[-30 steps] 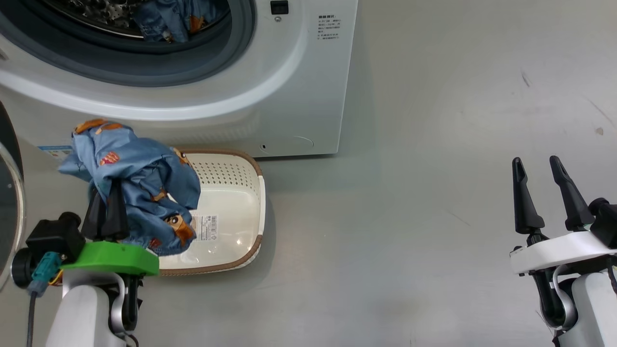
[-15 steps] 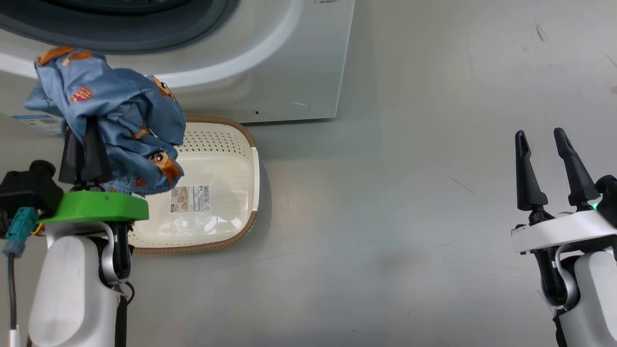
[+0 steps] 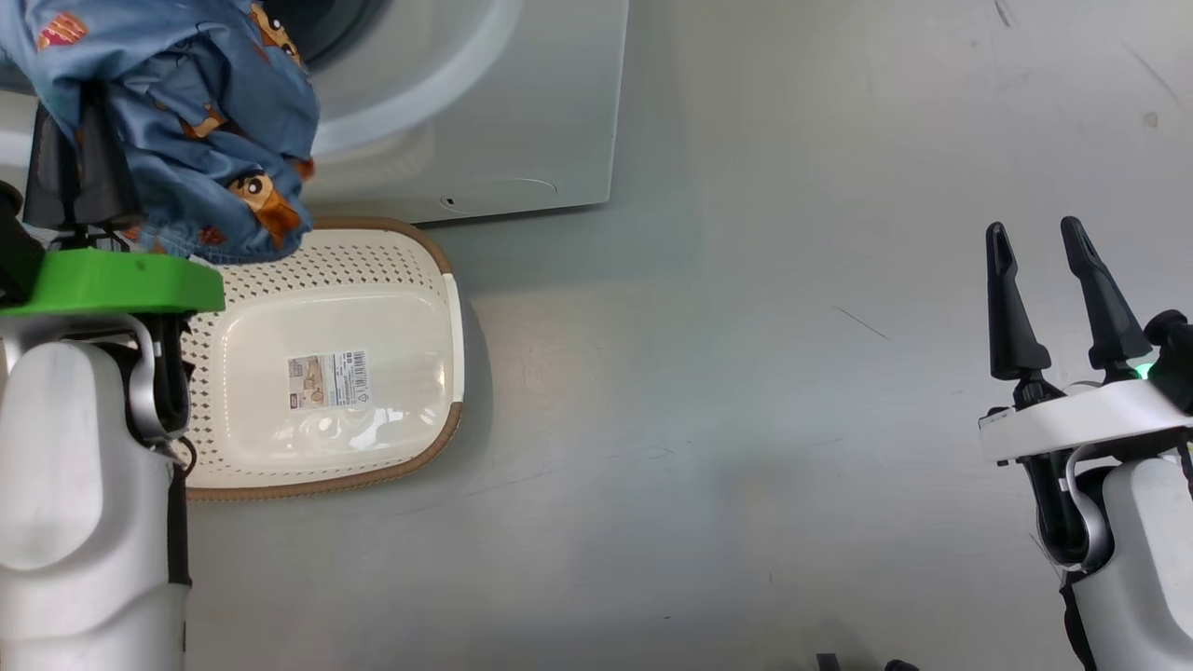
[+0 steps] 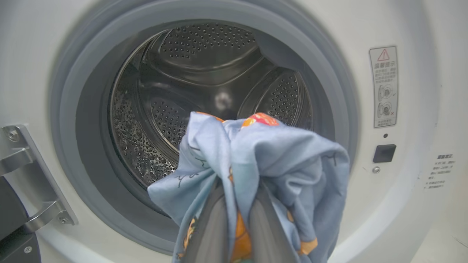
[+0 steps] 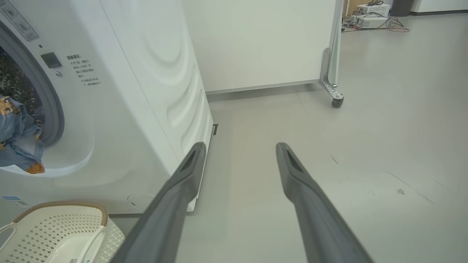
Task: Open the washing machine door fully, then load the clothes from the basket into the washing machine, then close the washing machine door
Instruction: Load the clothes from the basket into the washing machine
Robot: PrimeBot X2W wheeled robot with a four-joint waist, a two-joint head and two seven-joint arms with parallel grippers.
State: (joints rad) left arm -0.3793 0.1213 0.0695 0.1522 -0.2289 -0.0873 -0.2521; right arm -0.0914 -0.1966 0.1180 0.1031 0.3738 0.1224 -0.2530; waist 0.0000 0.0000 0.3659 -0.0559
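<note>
Left hand (image 4: pixel 239 223): narrow, pinched on the clothes (image 4: pixel 263 160), with blue satin bunched over and around both fingers.

Left wrist view: the steel drum (image 4: pixel 204 73) of the washing machine (image 4: pixel 420 204) lies straight ahead of the fingertips. The bundle hangs before the lower half of the grey gasket (image 4: pixel 73 146). A metal door hinge (image 4: pixel 22 175) sits off to one side.

Head view adds the basket (image 3: pixel 410 244), on the floor (image 3: pixel 746 373) below that hand, with a barcode sticker (image 3: pixel 326 379) on its bottom.

Right hand (image 3: pixel 1033 228): wide, nothing between the fingers, well apart from the basket, over bare floor.
</note>
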